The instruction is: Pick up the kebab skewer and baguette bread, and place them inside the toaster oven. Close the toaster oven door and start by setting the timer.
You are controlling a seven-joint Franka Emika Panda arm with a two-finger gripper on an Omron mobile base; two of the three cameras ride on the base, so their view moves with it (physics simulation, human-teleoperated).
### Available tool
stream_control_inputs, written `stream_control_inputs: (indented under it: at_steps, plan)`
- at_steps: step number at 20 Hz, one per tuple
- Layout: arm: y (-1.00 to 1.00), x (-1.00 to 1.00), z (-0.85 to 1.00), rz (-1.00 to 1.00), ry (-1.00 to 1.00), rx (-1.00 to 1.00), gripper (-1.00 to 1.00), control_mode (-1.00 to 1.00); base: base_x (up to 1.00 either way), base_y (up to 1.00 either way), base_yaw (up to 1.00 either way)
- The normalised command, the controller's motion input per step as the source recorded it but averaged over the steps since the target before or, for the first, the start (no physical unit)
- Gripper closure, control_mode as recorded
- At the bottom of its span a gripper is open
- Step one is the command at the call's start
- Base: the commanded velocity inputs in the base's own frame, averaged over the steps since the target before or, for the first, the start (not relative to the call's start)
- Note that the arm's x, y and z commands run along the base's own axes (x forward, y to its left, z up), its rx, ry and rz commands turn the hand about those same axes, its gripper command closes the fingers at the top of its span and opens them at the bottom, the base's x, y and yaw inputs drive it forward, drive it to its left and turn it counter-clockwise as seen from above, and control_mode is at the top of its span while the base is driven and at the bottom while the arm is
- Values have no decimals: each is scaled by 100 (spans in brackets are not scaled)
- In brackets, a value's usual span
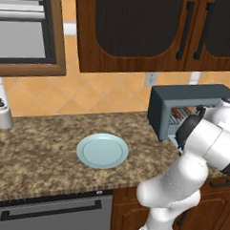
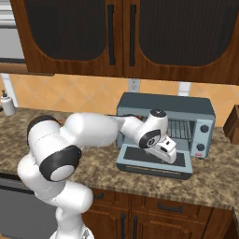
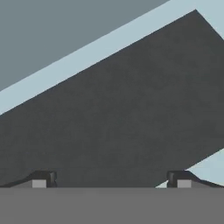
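Hand [image 3: 111, 179]: spread wide, holding nothing, hovering close over door glass
Worktop [image 1: 38, 151]: carrying oven, pale plate [image 1: 102, 150]
Toaster oven [image 2: 196, 112]: open, against back wall
Toaster oven door [image 2: 154, 167]: folded down flat, directly beneath hand
Kebab skewer [image 1: 183, 111]: on rack inside, behind hand

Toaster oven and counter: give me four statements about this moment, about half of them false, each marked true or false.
1. The toaster oven door hangs open, lying flat. True.
2. The gripper clamps the baguette. False: its jaws stand open over the door's dark glass, holding nothing.
3. The plate carries the kebab skewer. False: the plate is bare; reddish food sits inside the toaster oven.
4. A white bottle stands at the counter's left end. True.
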Motion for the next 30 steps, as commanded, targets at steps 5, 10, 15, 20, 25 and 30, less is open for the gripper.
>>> stream_control_inputs:
  at_steps: [5, 10, 15, 20, 25, 30]
  plan:
    - [26, -95, 0, 31, 0, -1, -100, -100, 0, 0, 0]
    - [38, -64, 0, 40, 9, -2, -100, -100, 0, 0, 0]
    - [49, -21, -27, 17, 10, 0, -100, -100, 0, 0, 0]
    - [43, 2, -15, 1, 3, 0, -100, -100, 0, 0, 0]
    - [25, 29, -6, 0, 2, 0, -100, -100, 0, 0, 0]
    - [14, 18, 0, -7, 2, 0, -100, -100, 0, 0, 0]
